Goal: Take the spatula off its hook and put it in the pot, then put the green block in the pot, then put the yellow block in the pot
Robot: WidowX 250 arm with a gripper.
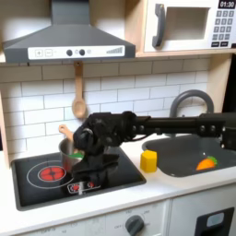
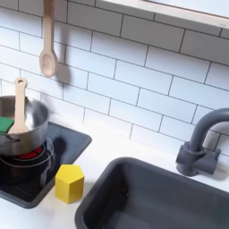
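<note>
The shiny pot point(image 2: 25, 125) is seen on the black stove point(image 2: 54, 156) in both exterior views. The spatula point(image 2: 19, 106) is stood in the pot, with its handle leaned up over the rim. The green block point(image 2: 6, 123) is seen inside the pot too. The yellow block point(image 2: 70, 182) is set on the white table point(image 2: 103, 148), just beside the stove and near the sink point(image 2: 152, 192). In the first exterior view, the hand point(image 1: 81, 152) is held low by the pot; whether its fingers are apart cannot be told. A wooden spoon point(image 2: 48, 45) is hung on the tiled wall.
</note>
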